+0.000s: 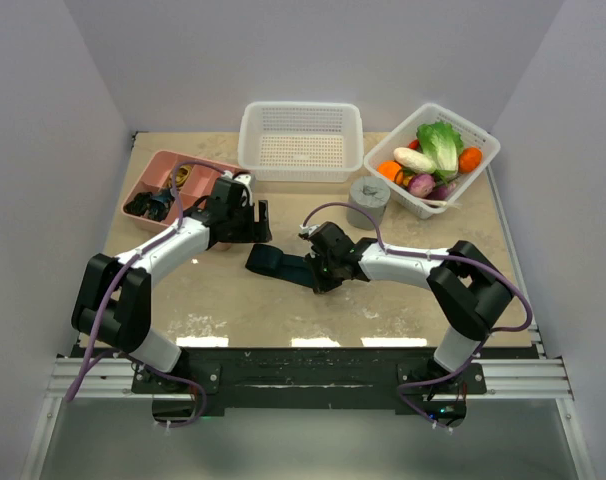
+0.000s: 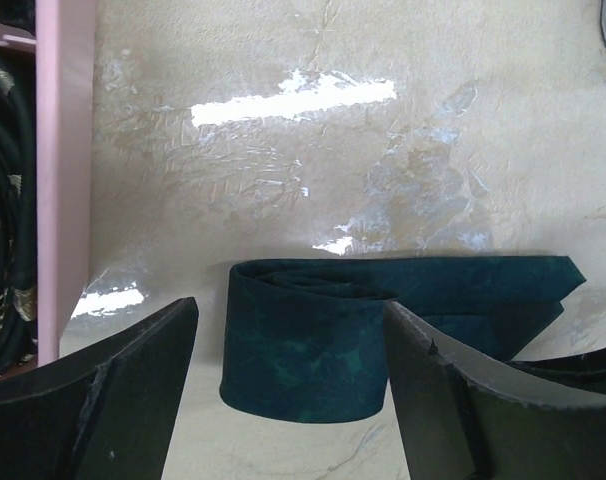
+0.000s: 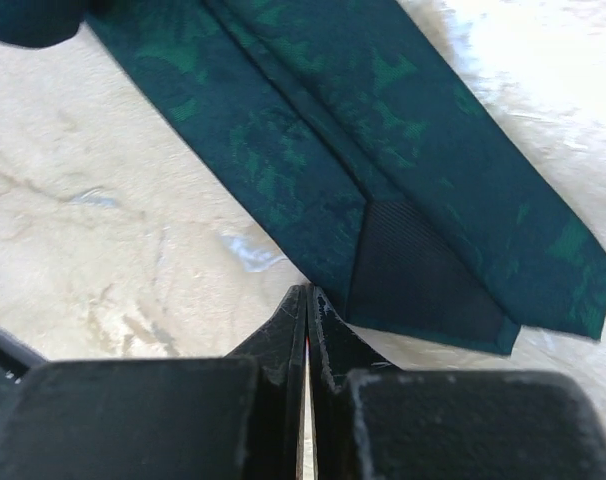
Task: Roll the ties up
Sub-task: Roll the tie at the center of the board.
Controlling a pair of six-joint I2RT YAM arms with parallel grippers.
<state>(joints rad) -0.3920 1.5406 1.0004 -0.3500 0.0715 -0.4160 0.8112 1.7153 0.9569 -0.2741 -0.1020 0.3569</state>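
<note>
Two claws on one tie, roll mostly done.

- **Left claw** [image 2: 288, 325]: spread wide, one finger on each side of the looped end of the tie [image 2: 313, 375]. I can't tell whether it touches.
- **Right claw** [image 3: 306, 300]: pressed together, no fabric visible between the tips. They sit right at the edge of the wide pointed end, lining side up.
- **Tie:** lies on the table [image 1: 283, 310] between the two arms. There is a loose roll at the left claw's end; the rest is flat.

Judgement: late stage, only a short length is left to roll.
</note>
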